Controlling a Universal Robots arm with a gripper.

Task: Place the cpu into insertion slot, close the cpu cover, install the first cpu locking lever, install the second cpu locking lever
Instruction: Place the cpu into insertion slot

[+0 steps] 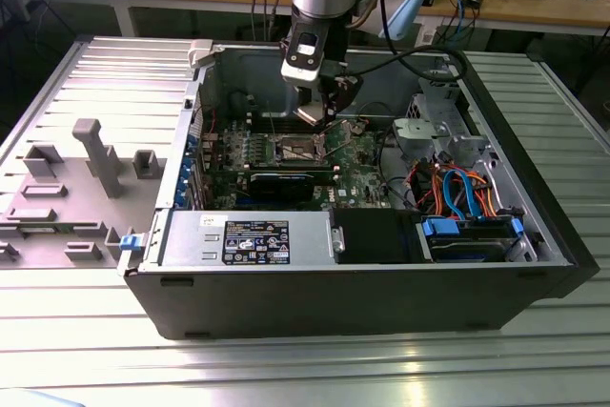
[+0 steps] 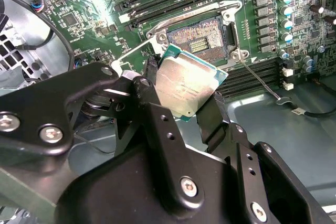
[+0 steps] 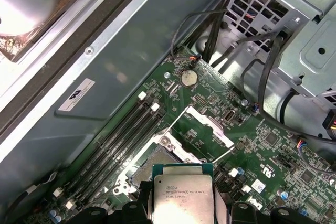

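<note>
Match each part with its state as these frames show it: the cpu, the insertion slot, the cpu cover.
Parts:
1. cpu
2. insertion slot
3. cpu cover

States:
A. swung open, off the socket
B. clamped in the gripper, above the board
C. empty, contacts exposed

Pairs: 1-B; 2-C; 3-A
</note>
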